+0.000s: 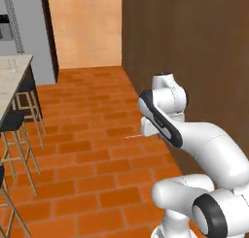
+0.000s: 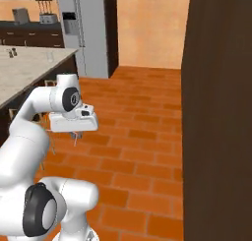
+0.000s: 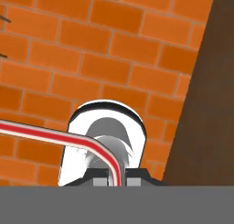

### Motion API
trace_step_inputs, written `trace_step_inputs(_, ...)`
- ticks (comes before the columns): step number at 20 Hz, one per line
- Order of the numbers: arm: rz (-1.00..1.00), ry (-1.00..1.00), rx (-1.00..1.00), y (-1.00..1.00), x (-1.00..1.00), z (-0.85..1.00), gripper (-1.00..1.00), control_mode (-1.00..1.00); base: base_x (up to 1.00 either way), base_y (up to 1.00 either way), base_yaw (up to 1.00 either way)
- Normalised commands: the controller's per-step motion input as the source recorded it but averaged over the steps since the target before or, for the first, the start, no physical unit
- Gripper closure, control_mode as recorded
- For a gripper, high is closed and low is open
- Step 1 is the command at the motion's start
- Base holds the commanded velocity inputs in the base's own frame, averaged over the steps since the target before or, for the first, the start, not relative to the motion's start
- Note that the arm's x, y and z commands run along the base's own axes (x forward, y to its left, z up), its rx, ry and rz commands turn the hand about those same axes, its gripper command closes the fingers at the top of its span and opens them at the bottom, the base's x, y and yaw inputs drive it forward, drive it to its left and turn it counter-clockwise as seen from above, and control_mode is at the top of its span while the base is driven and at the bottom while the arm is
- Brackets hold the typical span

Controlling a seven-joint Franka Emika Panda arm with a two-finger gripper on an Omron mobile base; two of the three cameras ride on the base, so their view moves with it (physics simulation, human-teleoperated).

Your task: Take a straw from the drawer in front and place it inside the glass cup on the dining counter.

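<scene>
The red-and-white straw (image 3: 45, 134) runs in from the left of the hand view and bends down between my fingertips. My gripper (image 3: 116, 179) is shut on its bent end, held above the brick floor. From the left base view the straw (image 1: 132, 136) sticks out left of the hand as a thin pink line. My gripper (image 2: 75, 134) hangs under the white hand, to the right of the dining counter (image 2: 29, 73). A faint clear shape near the marble top's far end looks like the glass cup (image 2: 49, 56). The drawer is out of view.
A tall dark wood wall (image 2: 219, 112) stands close on the right. Dark bar stools (image 1: 19, 120) line the dining counter (image 1: 9, 81). A grey fridge (image 2: 88, 28) stands at the back. Open orange brick floor (image 1: 92, 135) lies between the counter and the wall.
</scene>
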Motion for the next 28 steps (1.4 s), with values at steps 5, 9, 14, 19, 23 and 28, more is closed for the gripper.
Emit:
trace_step_inputs(5, 0.0, 0.0, 0.0, 0.0, 0.0, 0.0, 1.0, 1.0, 1.0, -0.42, 0.57)
trace_step_inputs(9, 0.0, 0.0, 0.0, 0.0, 0.0, 0.0, 1.0, 1.0, 1.0, -0.41, 0.56)
trace_step_inputs(14, 0.0, 0.0, 0.0, 0.0, 0.0, 0.0, 1.0, 1.0, 1.0, -0.44, 0.53)
trace_step_inputs(19, 0.0, 0.0, 0.0, 0.0, 0.0, 0.0, 1.0, 1.0, 1.0, -0.7, 0.47)
trace_step_inputs(23, 0.0, 0.0, 0.0, 0.0, 0.0, 0.0, 1.0, 1.0, 1.0, -0.82, 0.46)
trace_step_inputs(28, 0.0, 0.0, 0.0, 0.0, 0.0, 0.0, 1.0, 1.0, 0.96, -0.8, 0.46)
